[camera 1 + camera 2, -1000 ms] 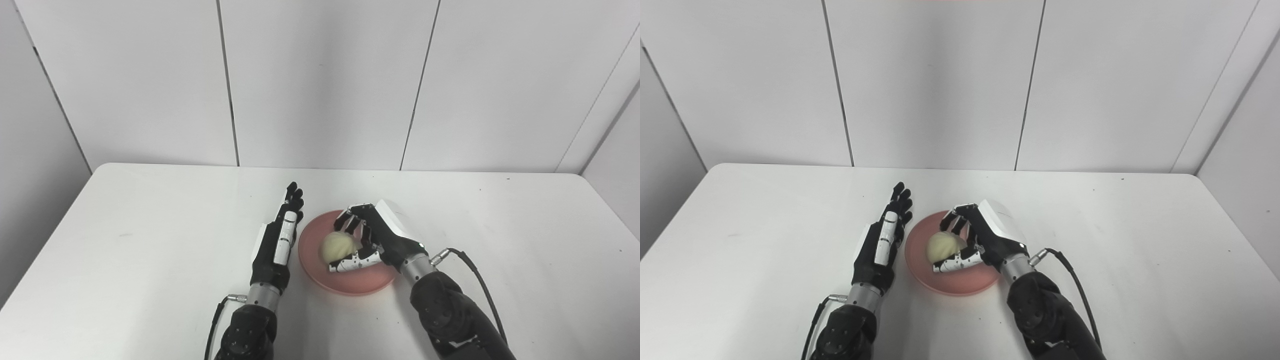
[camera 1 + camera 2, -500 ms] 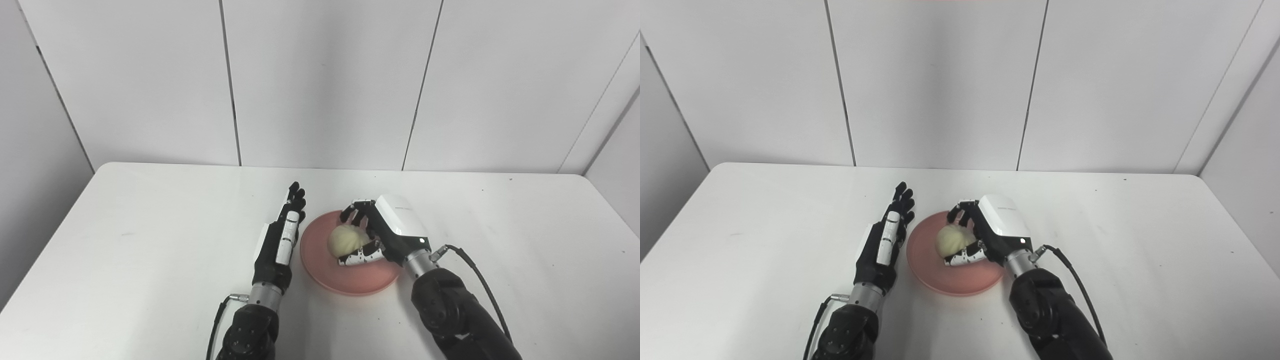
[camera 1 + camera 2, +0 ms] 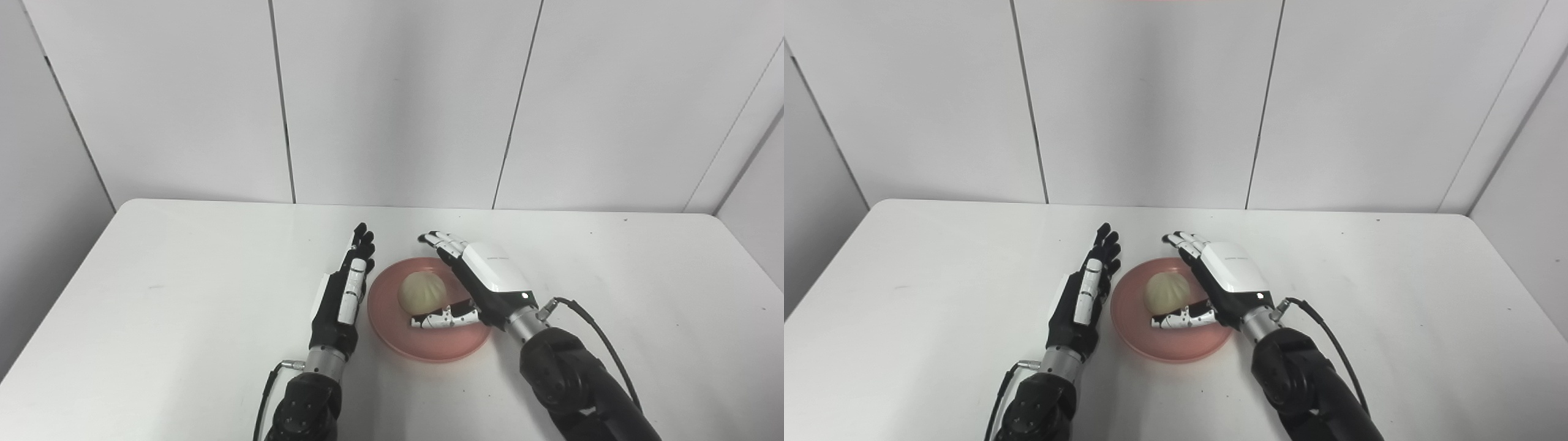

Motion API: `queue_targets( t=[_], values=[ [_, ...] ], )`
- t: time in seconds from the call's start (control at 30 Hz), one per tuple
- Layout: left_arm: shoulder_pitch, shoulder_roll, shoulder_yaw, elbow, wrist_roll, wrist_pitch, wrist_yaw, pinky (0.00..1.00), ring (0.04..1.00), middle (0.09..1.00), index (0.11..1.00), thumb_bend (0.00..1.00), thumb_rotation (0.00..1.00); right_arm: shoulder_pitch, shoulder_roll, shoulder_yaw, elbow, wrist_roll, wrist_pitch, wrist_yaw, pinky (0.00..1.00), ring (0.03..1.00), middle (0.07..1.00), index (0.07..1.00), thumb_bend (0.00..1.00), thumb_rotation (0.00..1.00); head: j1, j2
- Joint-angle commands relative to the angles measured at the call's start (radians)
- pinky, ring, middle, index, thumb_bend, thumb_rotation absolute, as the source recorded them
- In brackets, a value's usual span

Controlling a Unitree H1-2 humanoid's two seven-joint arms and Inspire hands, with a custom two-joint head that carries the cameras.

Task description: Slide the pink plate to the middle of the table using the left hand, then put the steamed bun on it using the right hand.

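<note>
A pink plate [image 3: 441,343] lies near the middle of the white table, toward the front. A pale steamed bun [image 3: 419,290] rests on it, left of centre. My right hand [image 3: 484,283] is open just right of the bun, fingers stretched out past the plate's far rim and thumb lying over the plate in front of the bun. The bun sits free between thumb and fingers. My left hand [image 3: 344,294] stands open on edge beside the plate's left rim, fingers straight and pointing away from me.
The white table [image 3: 184,275] ends at a panelled wall behind. Its left edge and right edge are in view. A cable [image 3: 591,331] loops from my right wrist.
My right hand has opened and let go of the bun, which now rests on the plate. The fingers have straightened and the hand has drawn slightly right. The left hand has stayed put.
</note>
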Motion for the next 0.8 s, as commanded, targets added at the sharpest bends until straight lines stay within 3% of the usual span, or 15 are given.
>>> queue_targets(
  t=[0.0, 0.27, 0.4, 0.5, 0.57, 0.67, 0.77],
  values=[
    [0.027, -0.004, -0.001, 0.015, -0.016, -0.005, -0.018, 1.0, 1.0, 1.0, 1.0, 0.56, 1.0, -0.024, -0.017, -0.012, -0.038, 0.01, -0.008, 0.014, 0.98, 0.997, 0.998, 0.999, 0.72, 0.56, 0.0, 0.0],
    [0.026, -0.001, 0.003, 0.018, -0.017, -0.017, -0.025, 1.0, 1.0, 1.0, 1.0, 0.55, 1.0, 0.012, -0.023, -0.028, -0.059, 0.024, 0.006, 0.058, 0.99, 1.0, 1.0, 1.0, 0.74, 0.56, -0.003, 0.005],
    [0.03, 0.002, 0.007, 0.012, -0.02, -0.015, -0.031, 1.0, 1.0, 1.0, 1.0, 0.54, 1.0, 0.066, 0.004, -0.093, -0.067, 0.104, -0.029, -0.005, 0.98, 1.0, 1.0, 1.0, 0.72, 0.58, -0.003, 0.004],
    [0.038, 0.009, 0.002, -0.006, -0.002, 0.002, -0.024, 1.0, 1.0, 1.0, 1.0, 0.55, 1.0, 0.111, 0.042, -0.155, -0.057, 0.181, -0.09, -0.089, 0.92, 1.0, 1.0, 1.0, 0.69, 0.64, 0.005, 0.002],
    [0.04, 0.015, 0.001, -0.009, 0.003, -0.004, -0.024, 1.0, 1.0, 1.0, 1.0, 0.55, 1.0, 0.139, 0.066, -0.194, -0.031, 0.215, -0.203, -0.194, 0.89, 0.999, 1.0, 1.0, 0.66, 0.62, 0.004, 0.005],
    [0.041, 0.017, 0.003, -0.007, 0.002, -0.009, -0.02, 1.0, 1.0, 1.0, 1.0, 0.57, 1.0, 0.167, 0.087, -0.232, -0.018, 0.234, -0.336, -0.31, 0.97, 1.0, 1.0, 1.0, 0.62, 0.69, 0.003, 0.001],
    [0.039, 0.013, 0.008, -0.003, -0.009, -0.009, -0.022, 1.0, 1.0, 1.0, 1.0, 0.56, 1.0, 0.168, 0.118, -0.272, -0.021, 0.285, -0.388, -0.355, 1.0, 1.0, 1.0, 1.0, 0.63, 0.74, 0.008, 0.0]
  ],
)
